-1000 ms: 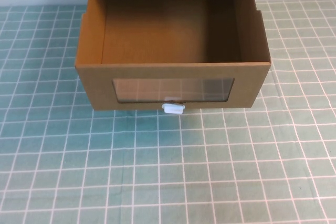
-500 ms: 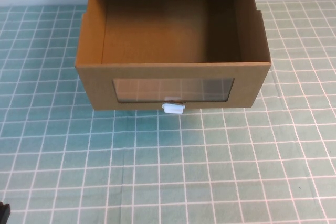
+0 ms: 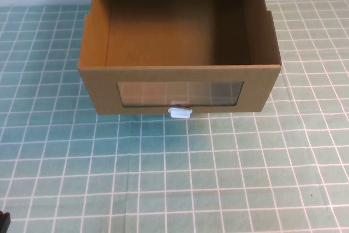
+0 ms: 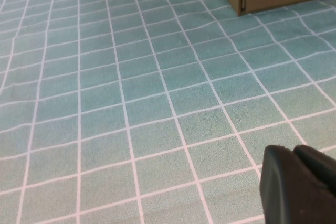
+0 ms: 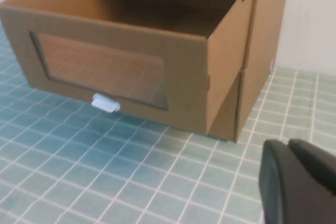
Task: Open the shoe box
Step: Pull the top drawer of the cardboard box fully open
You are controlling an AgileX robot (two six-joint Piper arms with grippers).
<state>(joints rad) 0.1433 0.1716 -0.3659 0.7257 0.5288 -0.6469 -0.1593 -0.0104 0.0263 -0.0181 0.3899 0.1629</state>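
Shoe box (image 3: 180, 88) stands at the back of the tabletop (image 3: 218, 178), drawer (image 3: 174, 25) pulled out and unmoved. The left claw (image 3: 2, 222), pressed together, has just edged in well short of the box. The right claw (image 5: 290, 150), likewise pressed together, hangs near its corner. The opening is apparently done.

Matt brown cardboard box (image 3: 103, 88) with glossy clear plastic window (image 3: 180, 93) and smooth white plastic tab (image 3: 180, 113) on matt checked cloth (image 3: 163, 178).

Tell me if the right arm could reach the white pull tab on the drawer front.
Probably yes. The right gripper, fingers shut, sits front right of the shoe box with only bare table between it and the white pull tab. The left gripper hangs over the table at front left.
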